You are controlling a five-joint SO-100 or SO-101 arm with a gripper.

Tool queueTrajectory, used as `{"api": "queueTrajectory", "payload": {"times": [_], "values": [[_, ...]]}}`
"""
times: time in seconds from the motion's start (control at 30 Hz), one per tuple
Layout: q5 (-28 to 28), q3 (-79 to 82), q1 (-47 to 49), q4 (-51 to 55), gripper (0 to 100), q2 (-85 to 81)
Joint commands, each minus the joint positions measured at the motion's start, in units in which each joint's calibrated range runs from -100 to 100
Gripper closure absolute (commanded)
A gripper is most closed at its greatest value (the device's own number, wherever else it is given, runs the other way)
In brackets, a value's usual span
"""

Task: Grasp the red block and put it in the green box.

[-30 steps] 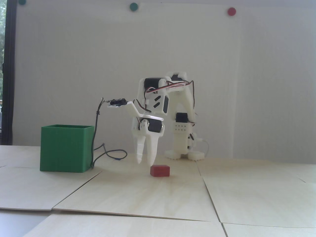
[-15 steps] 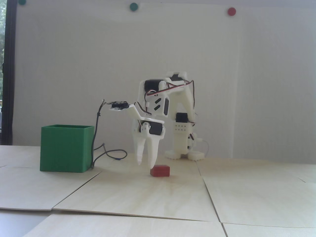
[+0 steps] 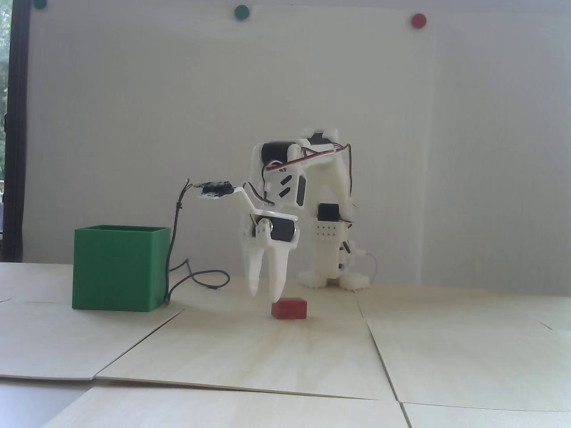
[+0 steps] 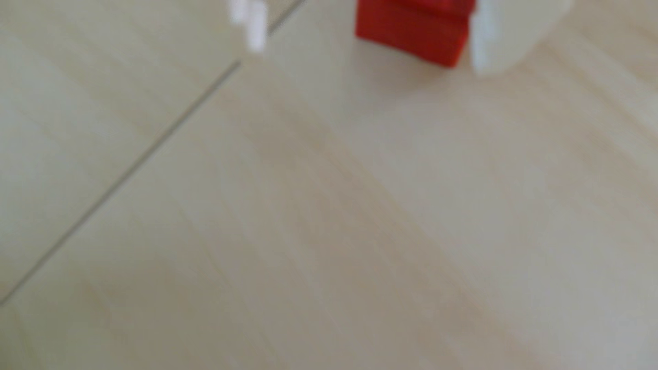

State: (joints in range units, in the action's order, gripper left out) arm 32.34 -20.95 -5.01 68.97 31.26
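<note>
The red block (image 3: 290, 308) sits flat on the pale wooden table (image 3: 276, 356), not yet grasped or lifted, so by my reading the whole carry is still ahead. The gripper (image 3: 265, 298) hangs over it with fingers pointing down and spread apart, holding nothing. In the fixed view the right-hand finger tip is at the block's upper left corner, perhaps touching (depth is hard to judge), while the other tip hangs just left of it. The blurred wrist view shows the block (image 4: 413, 32) beside one broad finger and well apart from the thin one, so the block seems to lie inside the gap, off toward one side.

The green box (image 3: 118, 269) stands well to the left in the fixed view, open top upward, with nothing seen inside from this angle. A dark cable (image 3: 174, 249) hangs from the wrist camera and trails along the box's right wall; it could snag during the carry. Coloured magnets (image 3: 419, 20) dot the wall behind.
</note>
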Motion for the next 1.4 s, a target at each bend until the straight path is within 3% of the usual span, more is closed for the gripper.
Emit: {"api": "queueTrajectory", "payload": {"times": [0.0, 0.33, 0.67, 1.37], "values": [[0.51, -0.52, 0.54, -0.25, 79, -11.24], [0.46, -0.61, 0.38, -0.33, 79, -11.32], [2.90, 3.74, -0.10, -6.91, 79, -11.24], [3.16, 7.55, -0.18, -6.91, 79, -11.24]]}}
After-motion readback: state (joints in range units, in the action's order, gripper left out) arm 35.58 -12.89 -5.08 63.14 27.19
